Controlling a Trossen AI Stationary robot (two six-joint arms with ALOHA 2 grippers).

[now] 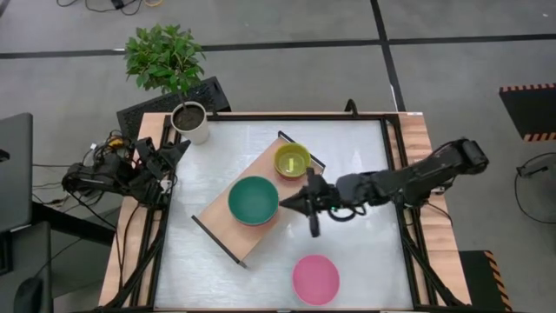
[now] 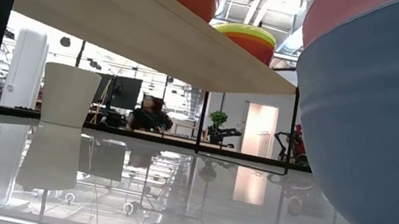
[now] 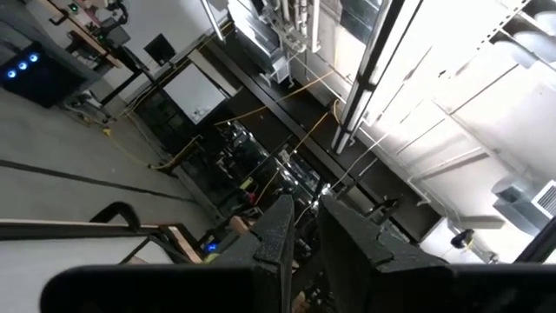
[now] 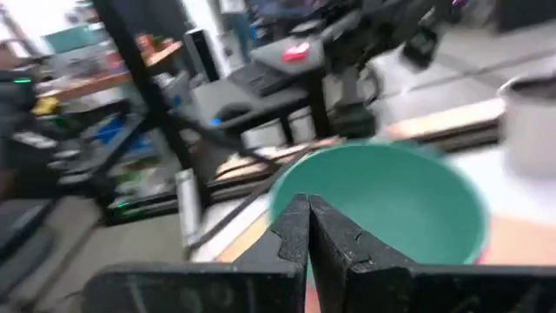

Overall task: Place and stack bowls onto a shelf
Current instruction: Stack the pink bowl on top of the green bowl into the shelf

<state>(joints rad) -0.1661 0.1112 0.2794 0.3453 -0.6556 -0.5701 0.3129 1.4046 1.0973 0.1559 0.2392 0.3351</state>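
Right gripper [image 1: 291, 204] hung over the table [image 1: 365, 261] just beside the teal bowl [image 1: 254, 199], its fingers pressed together on nothing; in the right wrist view the closed tips [image 4: 308, 228] sat right in front of that bowl's rim. Left gripper [image 1: 178, 149] waited at the table's left edge near the white plant pot [image 1: 190, 123], its fingers [image 3: 280, 235] close together with only a thin gap, pointing sideways and slightly up.

Largest of all, the shelf [image 1: 228, 230] lay diagonally across the middle of the table. On its board the teal bowl sat stacked on another bowl near the middle, and the small yellow-green bowl [image 1: 292, 160] sat near the far end. Off the shelf, the pink bowl [image 1: 315, 279] rested in a blue bowl near the table's front edge.
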